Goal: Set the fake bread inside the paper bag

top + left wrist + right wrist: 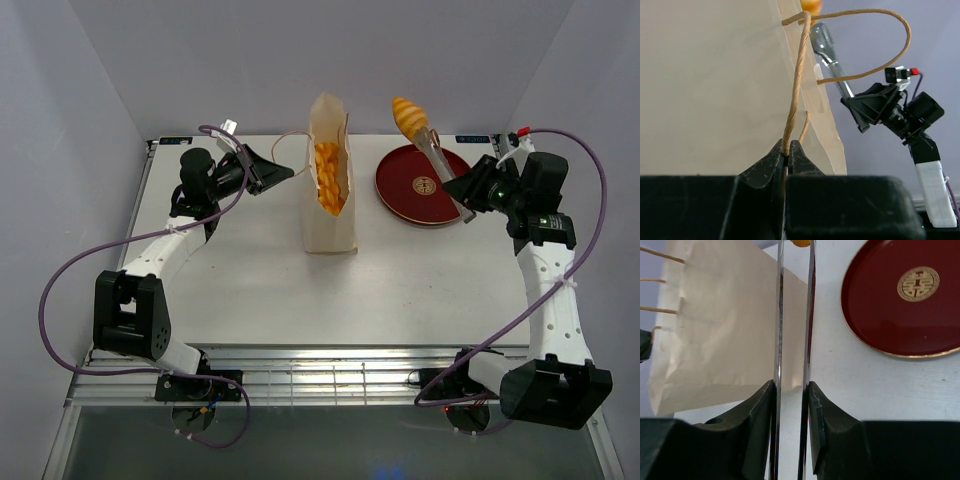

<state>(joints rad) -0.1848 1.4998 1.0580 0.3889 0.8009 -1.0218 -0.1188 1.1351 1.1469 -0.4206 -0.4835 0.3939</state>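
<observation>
The tall cream paper bag (330,220) stands mid-table with several golden-orange toy pastries (328,175) showing in its open top. My left gripper (283,172) is shut on the bag's brown cord handle (798,75), just left of the bag (705,85). My right gripper (466,189) is shut on metal tongs (438,158). The tongs hold a striped oval loaf (408,116) in the air over the far edge of the plate, to the right of the bag's mouth. In the right wrist view the tong blades (779,315) run up to an orange bit of the loaf (801,242).
A dark red round plate (405,195) with a gold emblem lies right of the bag, nothing on it; it also shows in the right wrist view (890,315). White walls close in the back and both sides. The right arm (900,110) shows beyond the bag.
</observation>
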